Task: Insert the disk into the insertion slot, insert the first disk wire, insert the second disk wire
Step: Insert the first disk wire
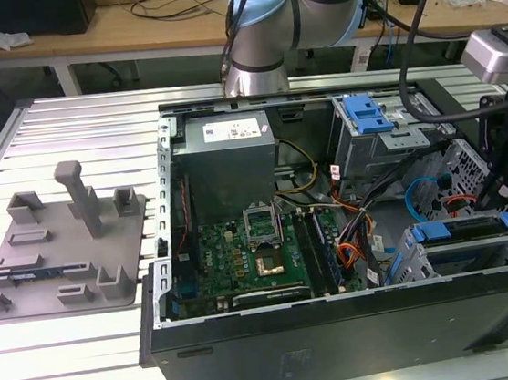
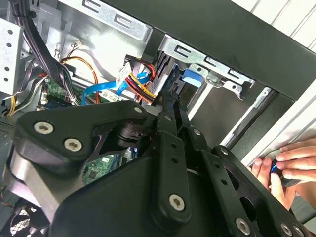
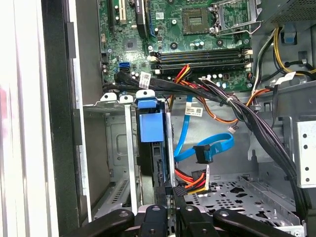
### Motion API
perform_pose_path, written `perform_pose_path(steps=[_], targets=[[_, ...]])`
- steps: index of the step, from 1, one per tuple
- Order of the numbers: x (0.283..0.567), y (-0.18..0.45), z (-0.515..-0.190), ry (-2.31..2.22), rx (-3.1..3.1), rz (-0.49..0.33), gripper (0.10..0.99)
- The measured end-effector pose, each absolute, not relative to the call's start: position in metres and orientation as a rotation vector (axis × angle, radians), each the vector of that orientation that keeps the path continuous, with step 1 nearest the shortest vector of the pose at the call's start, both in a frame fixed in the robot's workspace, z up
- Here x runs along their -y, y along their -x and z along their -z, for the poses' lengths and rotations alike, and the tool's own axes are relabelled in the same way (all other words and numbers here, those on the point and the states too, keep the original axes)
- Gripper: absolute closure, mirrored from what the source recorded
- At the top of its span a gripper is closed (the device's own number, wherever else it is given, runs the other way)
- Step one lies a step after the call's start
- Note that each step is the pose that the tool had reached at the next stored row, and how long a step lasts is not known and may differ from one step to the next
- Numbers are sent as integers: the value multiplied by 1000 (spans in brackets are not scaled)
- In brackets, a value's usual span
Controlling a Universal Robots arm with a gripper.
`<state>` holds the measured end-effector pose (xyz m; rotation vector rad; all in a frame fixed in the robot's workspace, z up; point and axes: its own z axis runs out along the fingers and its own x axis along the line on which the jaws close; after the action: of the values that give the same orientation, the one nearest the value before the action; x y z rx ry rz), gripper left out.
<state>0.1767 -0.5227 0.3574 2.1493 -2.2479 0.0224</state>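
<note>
First wrist view: disk (image 3: 150,129) seen edge-on inside the slot (image 3: 117,148), blue tab toward the circuit board (image 3: 197,29), seated so its wires can reach; hand (image 3: 173,201) at the disk's other end, seemingly pressed together beside a black plug (image 3: 180,189); whether it pinches anything is hidden.

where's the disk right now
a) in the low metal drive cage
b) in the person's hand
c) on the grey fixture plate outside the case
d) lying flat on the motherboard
a: in the first wrist view the disk stands with its blue carrier edge inside the insertion slot, between the slot's grey metal walls.
</note>
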Motion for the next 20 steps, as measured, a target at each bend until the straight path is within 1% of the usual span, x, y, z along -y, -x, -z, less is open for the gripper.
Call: perform_pose_path(steps=[20], targets=[[523,-177,-352,-2141,2254,-24,922]])
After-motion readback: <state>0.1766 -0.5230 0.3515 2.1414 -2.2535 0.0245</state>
